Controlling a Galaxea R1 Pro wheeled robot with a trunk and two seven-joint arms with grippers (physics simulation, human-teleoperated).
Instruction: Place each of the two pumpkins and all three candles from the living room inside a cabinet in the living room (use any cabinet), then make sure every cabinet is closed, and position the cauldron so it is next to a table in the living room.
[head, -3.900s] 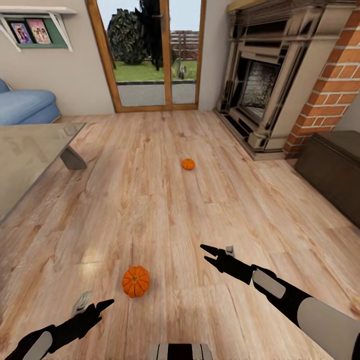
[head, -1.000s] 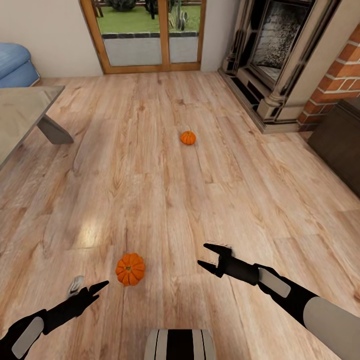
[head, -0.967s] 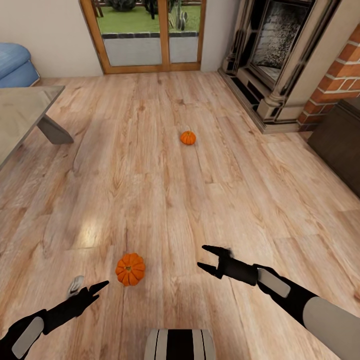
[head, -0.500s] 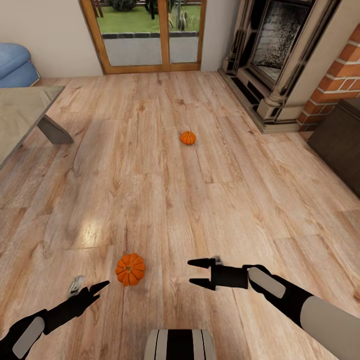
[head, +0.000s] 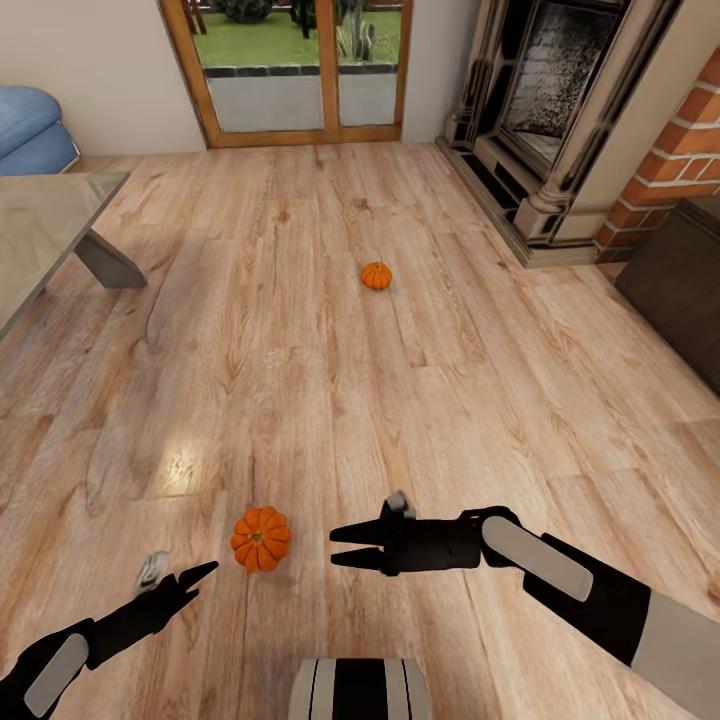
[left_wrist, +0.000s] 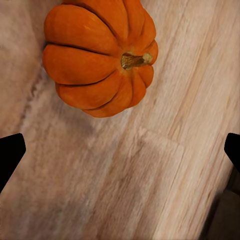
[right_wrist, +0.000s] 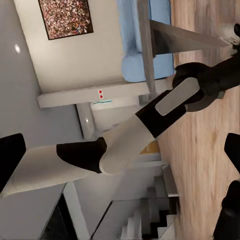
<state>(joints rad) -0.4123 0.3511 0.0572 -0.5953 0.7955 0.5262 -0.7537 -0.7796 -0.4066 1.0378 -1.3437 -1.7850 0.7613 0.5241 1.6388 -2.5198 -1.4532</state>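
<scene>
Right claw (head: 345, 545) swung leftward toward near pumpkin (head: 260, 538), jaws wide, empty. Left claw (head: 190, 580) just beside it, spread apparently wide. Far pumpkin (head: 376, 275) mid-floor. Step: first pickup; next: straddle, close.

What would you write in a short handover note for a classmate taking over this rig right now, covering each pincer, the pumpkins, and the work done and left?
Left pincer: open, empty, low beside the near pumpkin.
Right pincer: open, empty, pointing toward that pumpkin, not touching.
Far pumpkin: on the floor mid-room.
Dark cabinet: at right.
Done: nothing stowed.
Left: both pumpkins, candles, closing cabinets, cauldron.
</scene>
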